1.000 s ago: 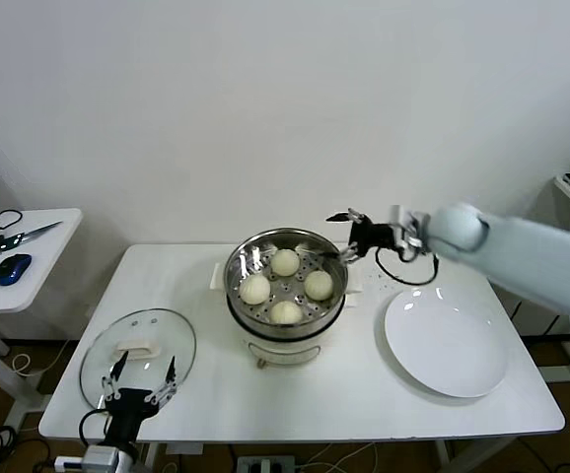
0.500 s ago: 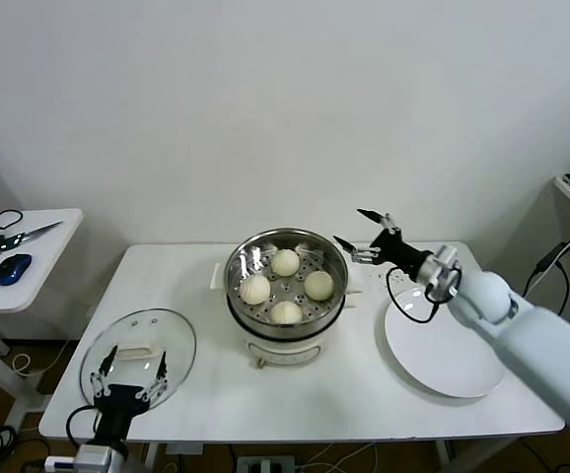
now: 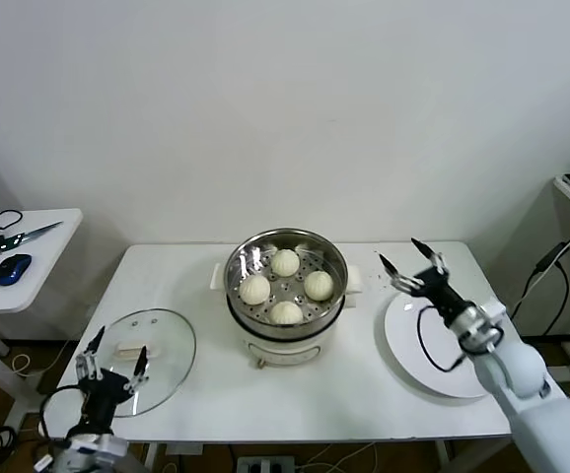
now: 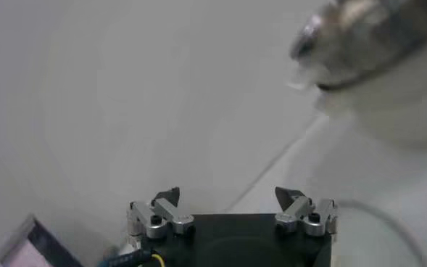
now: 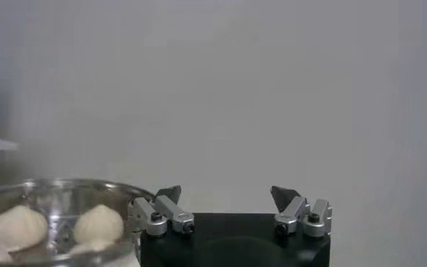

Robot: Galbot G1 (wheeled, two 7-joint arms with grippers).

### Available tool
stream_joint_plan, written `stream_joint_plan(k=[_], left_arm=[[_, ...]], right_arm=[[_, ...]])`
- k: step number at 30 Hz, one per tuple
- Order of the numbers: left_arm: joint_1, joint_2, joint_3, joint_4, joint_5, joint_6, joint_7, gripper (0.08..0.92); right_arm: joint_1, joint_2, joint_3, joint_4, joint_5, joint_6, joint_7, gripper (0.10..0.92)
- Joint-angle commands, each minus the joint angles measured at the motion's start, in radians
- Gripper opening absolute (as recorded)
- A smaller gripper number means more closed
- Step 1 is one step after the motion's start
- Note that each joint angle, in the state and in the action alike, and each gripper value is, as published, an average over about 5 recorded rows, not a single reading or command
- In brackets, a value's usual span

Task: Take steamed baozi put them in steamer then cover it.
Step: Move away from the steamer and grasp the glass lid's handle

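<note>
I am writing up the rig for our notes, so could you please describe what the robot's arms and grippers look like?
The right arm has smooth pale grey-white shells with a black cable looping near the wrist. Both the right gripper and left gripper are black-bodied, with silver metal finger mounts and thin dark pointed tips. The left gripper also trails a black cable.

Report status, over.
Left hand open over the cover. Right hand open above the plate. Four baozi in steamer, uncovered. Nothing blocking.

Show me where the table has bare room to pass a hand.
Bare tabletop lies between the cover and steamer, which holds four baozi. The empty plate sits beneath the open right gripper. Crowded: the front-left corner, where the open left gripper hovers at the cover.
</note>
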Motion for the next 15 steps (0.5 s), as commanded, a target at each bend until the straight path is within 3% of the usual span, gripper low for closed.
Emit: stream_joint_plan(k=[1, 15], left_arm=[[-0.059, 0.040, -0.002, 0.089, 0.793, -0.003, 0.090, 0.823], [-0.267, -0.006, 0.030, 0.443, 0.877, 0.000, -0.041, 0.823]], right_arm=[[-0.244, 0.120, 0.229, 0.031, -0.089, -0.020, -0.003, 0.823], [-0.234, 0.163, 0.214, 0.005, -0.183, -0.022, -0.002, 0.823]])
